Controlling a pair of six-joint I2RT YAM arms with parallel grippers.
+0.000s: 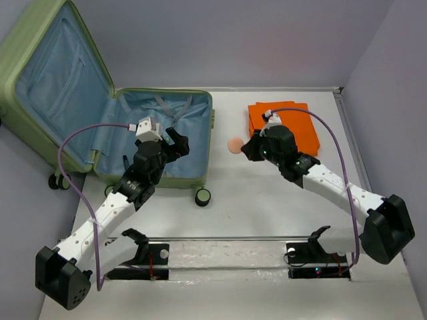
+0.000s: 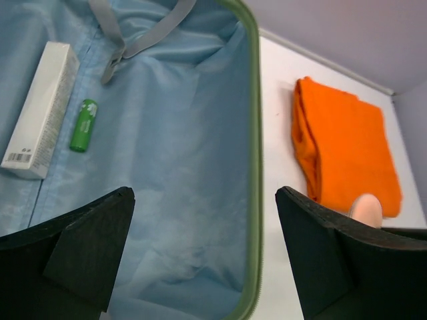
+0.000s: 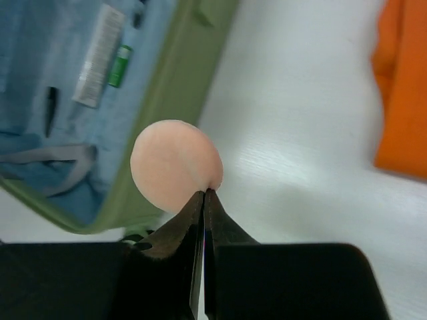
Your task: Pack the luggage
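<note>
The pale green suitcase [image 1: 180, 181] lies open at the left, its lid [image 1: 20, 67] raised and its blue lining showing. A white box [image 2: 40, 110] and a small green tube [image 2: 83, 125] lie inside. My left gripper [image 1: 175, 143] is open and empty, hovering over the inside of the suitcase. My right gripper [image 1: 248, 148] is shut on the edge of a round peach-coloured pad [image 1: 234, 145], held above the white table just right of the suitcase. In the right wrist view the pad [image 3: 175, 163] sticks up from the closed fingertips [image 3: 200, 203], beside the green rim [image 3: 170, 100].
A folded orange cloth [image 1: 293, 127] lies at the back right, behind my right gripper; it also shows in the left wrist view [image 2: 347, 147]. Grey straps [image 2: 133, 40] lie across the lining. A black wheel [image 1: 202, 197] sticks out at the suitcase's near corner.
</note>
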